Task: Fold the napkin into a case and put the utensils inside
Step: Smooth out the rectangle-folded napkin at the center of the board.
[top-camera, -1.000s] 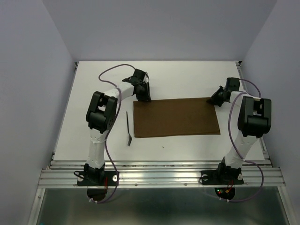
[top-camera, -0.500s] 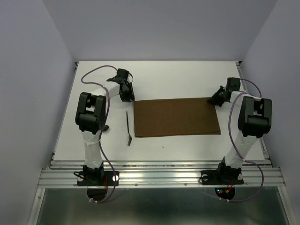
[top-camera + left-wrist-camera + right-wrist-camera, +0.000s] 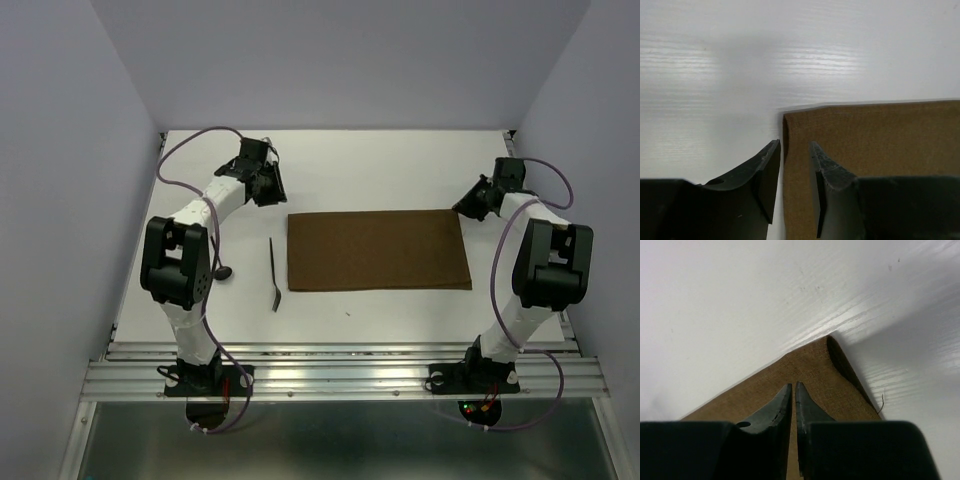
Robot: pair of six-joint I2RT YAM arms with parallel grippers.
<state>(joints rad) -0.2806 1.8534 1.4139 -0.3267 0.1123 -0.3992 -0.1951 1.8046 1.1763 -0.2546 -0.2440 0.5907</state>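
The napkin lies flat on the white table as a dark brown rectangle. My left gripper hovers just off its far left corner. In the left wrist view the left gripper stands open with nothing between its fingers, straddling the napkin's left edge. My right gripper is at the far right corner. In the right wrist view the right gripper is shut but for a thin slit, empty, above the napkin's corner. A long slender utensil lies left of the napkin. A round-headed utensil peeks out beside the left arm.
The white table is bounded by lilac walls at the back and both sides. A metal rail carrying both arm bases runs along the near edge. A tiny dark speck lies in front of the napkin.
The left arm has swung left and back, off the napkin's far left corner. The right gripper has drawn back to the right, off the far right corner. The napkin stays flat.
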